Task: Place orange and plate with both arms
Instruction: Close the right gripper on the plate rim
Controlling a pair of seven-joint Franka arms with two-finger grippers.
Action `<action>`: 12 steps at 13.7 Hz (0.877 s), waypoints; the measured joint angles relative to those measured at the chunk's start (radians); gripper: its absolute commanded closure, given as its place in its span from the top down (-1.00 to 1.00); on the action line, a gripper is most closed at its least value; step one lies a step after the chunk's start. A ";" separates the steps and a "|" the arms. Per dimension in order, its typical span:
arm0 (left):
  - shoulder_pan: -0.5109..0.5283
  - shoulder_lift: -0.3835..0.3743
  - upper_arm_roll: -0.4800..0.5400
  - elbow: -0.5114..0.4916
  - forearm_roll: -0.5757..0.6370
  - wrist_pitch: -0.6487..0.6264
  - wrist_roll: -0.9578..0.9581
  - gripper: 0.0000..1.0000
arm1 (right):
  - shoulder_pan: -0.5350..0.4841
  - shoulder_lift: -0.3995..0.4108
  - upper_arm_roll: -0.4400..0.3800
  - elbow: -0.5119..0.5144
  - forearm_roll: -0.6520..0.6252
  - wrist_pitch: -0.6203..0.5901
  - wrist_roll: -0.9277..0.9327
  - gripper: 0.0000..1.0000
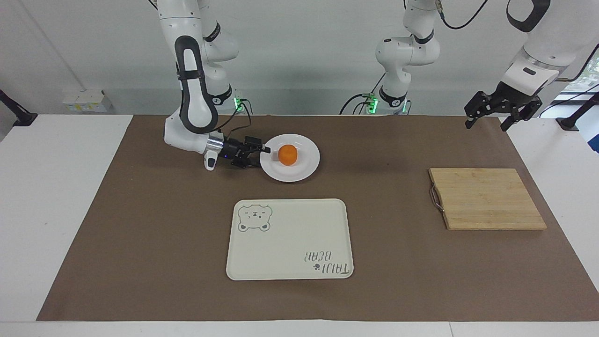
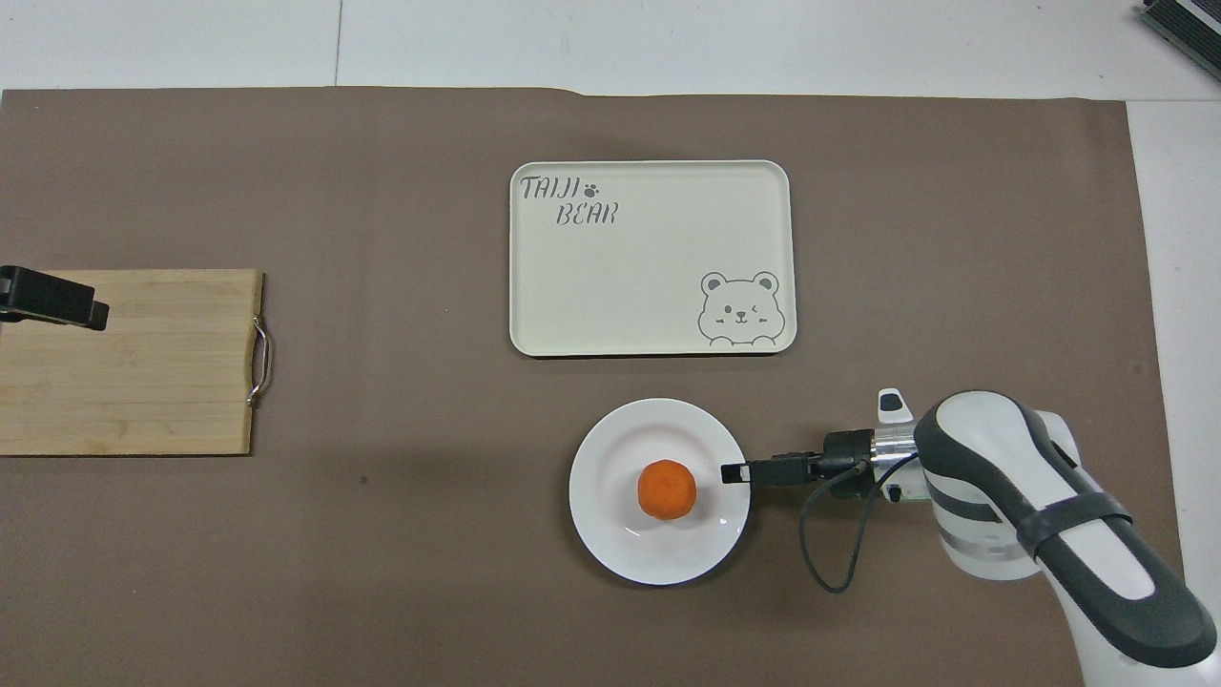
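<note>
The orange [image 1: 288, 155] [image 2: 667, 489] sits in the middle of the white plate [image 1: 300, 172] [image 2: 658, 565], which rests on the brown mat close to the robots. My right gripper [image 1: 262, 156] [image 2: 731, 471] lies low and level at the plate's rim on the side toward the right arm's end of the table. It is open, with one fingertip over the rim and nothing gripped. My left gripper [image 1: 487, 122] [image 2: 55, 302] hangs open and empty, high over the cutting board at the left arm's end, where the arm waits.
A cream tray [image 1: 290, 238] [image 2: 649, 286] with a bear drawing lies farther from the robots than the plate. A wooden cutting board [image 1: 486, 199] [image 2: 134, 372] with a metal handle lies toward the left arm's end. The brown mat [image 1: 140, 234] covers the table.
</note>
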State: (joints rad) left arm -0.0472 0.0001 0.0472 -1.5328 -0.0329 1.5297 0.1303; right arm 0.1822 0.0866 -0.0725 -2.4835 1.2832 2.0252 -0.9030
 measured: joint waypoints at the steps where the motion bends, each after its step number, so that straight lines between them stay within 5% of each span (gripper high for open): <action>1: 0.000 0.000 0.000 0.000 0.000 0.000 0.000 1.00 | 0.003 -0.001 0.000 -0.004 0.000 0.004 0.000 1.00; 7: 0.000 0.000 0.000 0.000 0.000 0.000 0.000 1.00 | 0.050 -0.002 0.000 -0.018 0.033 0.047 0.000 1.00; 9: 0.000 0.000 0.000 0.000 0.000 0.000 0.000 1.00 | 0.064 -0.002 0.001 -0.019 0.034 0.062 0.000 0.37; 12: 0.000 0.000 0.000 0.000 0.000 0.000 0.000 1.00 | 0.063 -0.002 0.000 -0.020 0.035 0.063 0.000 -1.00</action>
State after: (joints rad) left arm -0.0472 0.0001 0.0472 -1.5328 -0.0329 1.5297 0.1303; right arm 0.2457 0.0843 -0.0729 -2.5039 1.3179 2.0883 -0.9030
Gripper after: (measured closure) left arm 0.000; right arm 0.370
